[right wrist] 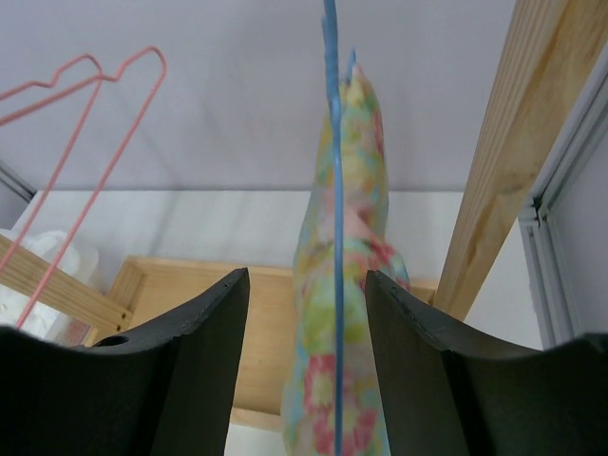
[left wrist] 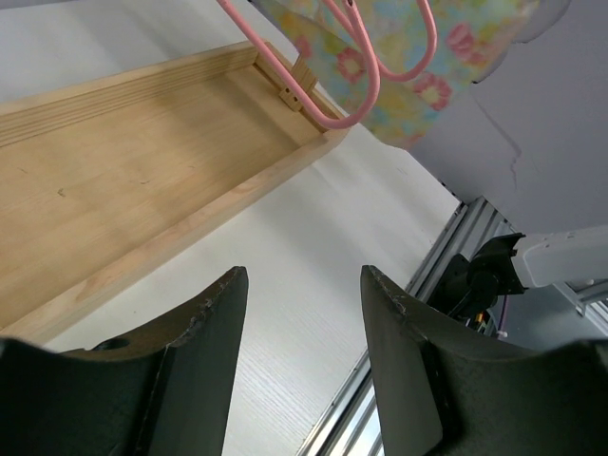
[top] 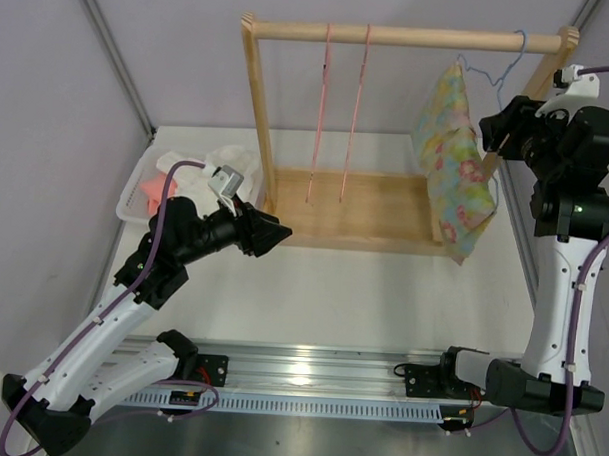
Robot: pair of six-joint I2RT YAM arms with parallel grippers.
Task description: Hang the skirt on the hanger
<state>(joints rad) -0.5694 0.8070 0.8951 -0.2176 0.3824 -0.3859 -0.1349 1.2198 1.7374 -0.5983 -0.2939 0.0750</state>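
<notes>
the right fingers (right wrist: 204, 351) are partly open near the hanger (right wrist: 332, 114). a bump could knock the skirt (right wrist: 366, 180) off. left fingers (left wrist: 199, 351) partly open, empty.

So the skirt (top: 455, 168) is up on the hanger (top: 507, 67), hanging at the right end of the wooden rail (top: 411, 36). It's soft cloth, pastel yellow, green and blue patches with pink flowers. It droops in a narrow, bunched bundle, and its bottom end is down by the rack's wooden base (top: 375, 215). The hanger is thin light-blue wire, with its hook over the rail close to the right post. From my right wrist it's edge-on: one blue line straight up, with the flowery cloth right along it.
</notes>
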